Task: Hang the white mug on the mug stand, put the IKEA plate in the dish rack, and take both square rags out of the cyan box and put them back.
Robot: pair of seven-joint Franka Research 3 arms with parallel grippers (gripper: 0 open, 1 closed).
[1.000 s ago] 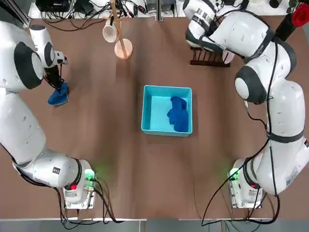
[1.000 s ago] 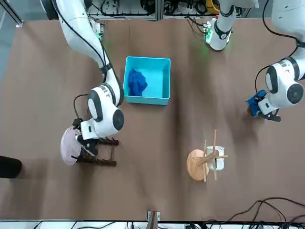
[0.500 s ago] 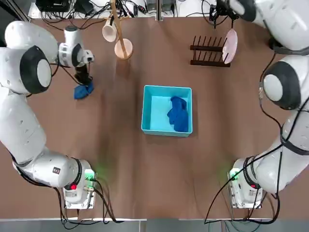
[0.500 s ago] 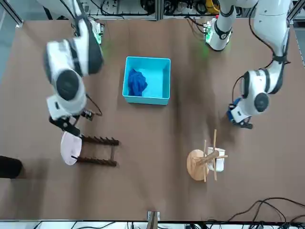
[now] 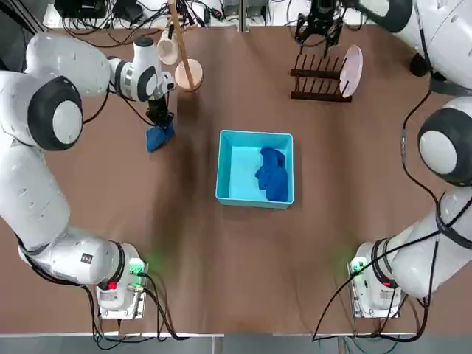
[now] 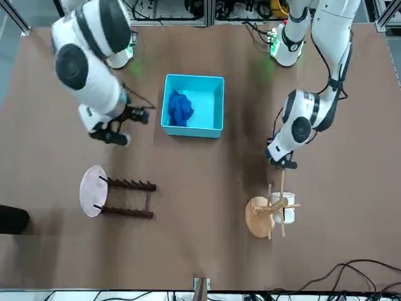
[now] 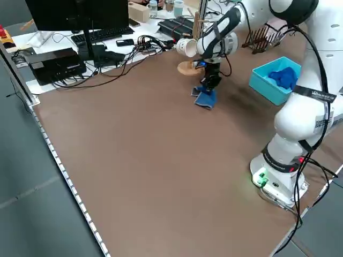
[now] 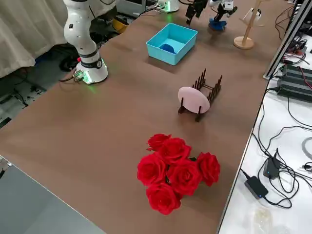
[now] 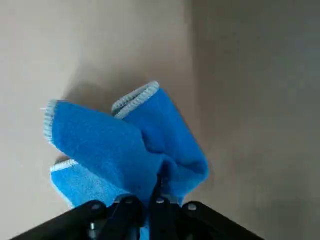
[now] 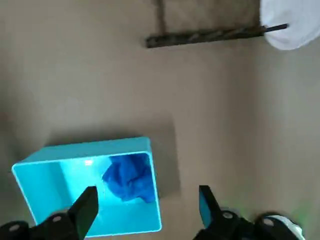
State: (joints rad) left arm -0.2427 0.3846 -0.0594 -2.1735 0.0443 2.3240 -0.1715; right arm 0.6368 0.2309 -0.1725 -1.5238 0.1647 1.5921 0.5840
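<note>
My left gripper (image 5: 159, 118) is shut on one dark blue square rag (image 5: 158, 137), which hangs low over the table left of the cyan box (image 5: 227, 169); its own camera shows the rag (image 9: 125, 145) bunched between the shut fingers. The second rag (image 5: 273, 174) lies in the box's right half. The white mug (image 5: 168, 49) hangs on the light wooden mug stand (image 5: 188, 76). The IKEA plate (image 5: 352, 70) stands upright at the right end of the dark dish rack (image 5: 317, 80). My right gripper (image 10: 146, 196) is open and empty, held high above the table near the rack.
A bunch of red roses (image 8: 175, 170) lies near the right side of the table. Cables and electronics (image 5: 110, 15) run along the far edge behind the mug stand. The arm bases (image 5: 118, 287) stand at the near edge.
My left gripper has carried the rag from the far left to the right, towards the cyan box. My right gripper has left the plate in the rack and moved away from it, open.
</note>
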